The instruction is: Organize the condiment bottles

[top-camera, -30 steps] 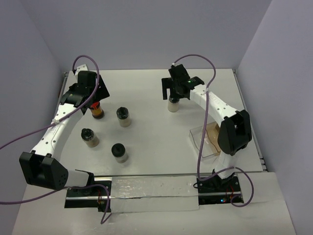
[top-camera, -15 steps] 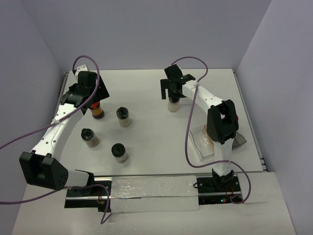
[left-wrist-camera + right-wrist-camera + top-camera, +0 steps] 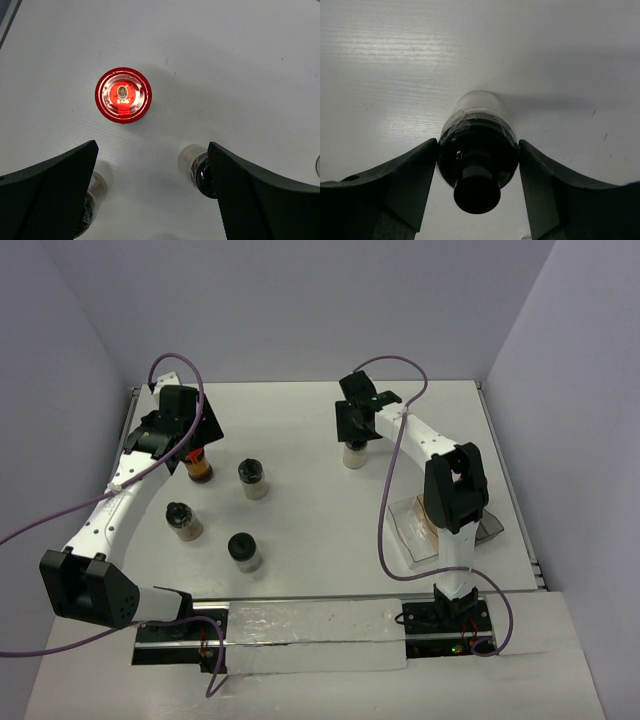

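My left gripper (image 3: 180,428) is open and hovers above a red-capped bottle (image 3: 198,462) that stands at the far left; its red cap (image 3: 122,95) lies ahead of the wide-open fingers (image 3: 60,175). Three black-capped bottles (image 3: 253,478) (image 3: 182,520) (image 3: 244,551) stand near it, and two show in the left wrist view (image 3: 199,172) (image 3: 89,207). My right gripper (image 3: 357,425) is closing on a black-capped bottle (image 3: 353,453) at the far middle, still upright on the table. Both fingers are at its cap (image 3: 477,150). The other red-capped bottle lies in the tray, mostly hidden by my right arm.
A clear plastic tray (image 3: 403,538) sits at the near right, partly under my right arm's upper link. The white table (image 3: 310,510) ends at walls on the left, back and right. Purple cables loop above both arms.
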`<state>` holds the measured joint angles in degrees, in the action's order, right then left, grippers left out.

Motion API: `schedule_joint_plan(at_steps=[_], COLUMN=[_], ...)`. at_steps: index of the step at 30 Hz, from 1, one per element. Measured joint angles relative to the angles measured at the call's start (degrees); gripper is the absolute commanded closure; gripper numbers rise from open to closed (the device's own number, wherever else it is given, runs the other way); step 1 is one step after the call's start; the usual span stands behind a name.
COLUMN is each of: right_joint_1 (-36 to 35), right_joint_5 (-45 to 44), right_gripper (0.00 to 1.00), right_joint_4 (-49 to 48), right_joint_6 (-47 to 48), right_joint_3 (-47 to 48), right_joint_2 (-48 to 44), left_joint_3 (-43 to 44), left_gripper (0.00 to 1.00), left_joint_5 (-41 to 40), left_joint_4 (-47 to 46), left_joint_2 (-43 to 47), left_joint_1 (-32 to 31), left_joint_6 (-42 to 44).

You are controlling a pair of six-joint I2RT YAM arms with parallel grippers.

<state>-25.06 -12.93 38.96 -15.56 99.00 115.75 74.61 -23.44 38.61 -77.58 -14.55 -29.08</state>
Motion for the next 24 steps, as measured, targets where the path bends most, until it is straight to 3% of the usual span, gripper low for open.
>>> schedule_joint_plan(at_steps=[5,16,19,24], right_joint_1=[0.0,0.7,2.1,9.1], right_joint_5=[0.2,1.4,1.5,1.8], right_gripper=[0.57,0.63,0.63,0.63], right_joint_4=[0.0,3.4,3.7,3.2], right_joint_6=[0.0,0.0,0.1,0.1], right_joint_3=[0.0,-0.1,-2.2,-13.2], right_joint_2=[0.0,-3.8,-10.4,-29.1], left_joint_3=[0.0,0.0,-0.1,-0.2], left_gripper=[0.0,0.01,0.01,0.01], left_joint_5=[0.0,-0.1,-0.2,-0.3], left_joint_4=[0.0,0.1,0.1,0.1], left_joint_2=[0.0,0.0,0.0,0.0], left_joint_1=[0.0,0.0,0.0,0.0], left_joint_6=[0.0,0.0,0.0,0.1])
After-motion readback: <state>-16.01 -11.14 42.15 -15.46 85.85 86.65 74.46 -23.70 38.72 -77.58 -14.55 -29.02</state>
